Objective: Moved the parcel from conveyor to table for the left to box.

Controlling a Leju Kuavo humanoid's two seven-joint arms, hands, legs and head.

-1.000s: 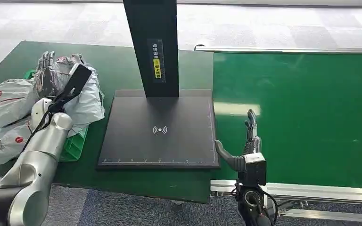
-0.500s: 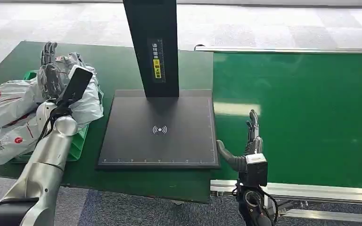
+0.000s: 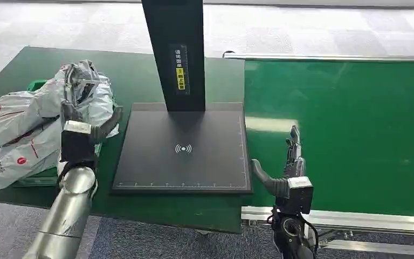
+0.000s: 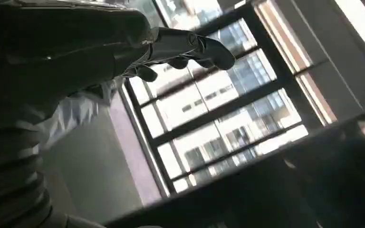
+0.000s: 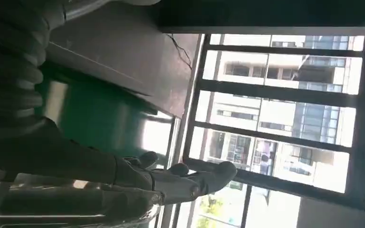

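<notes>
So your left hand (image 3: pixel 83 116) hovers fingers apart, empty, just short of the grey parcels (image 3: pixel 38 124) heaped in the green crate (image 3: pixel 83 167), while your open right hand (image 3: pixel 291 162) waits edge-on over the conveyor (image 3: pixel 350 135).
</notes>
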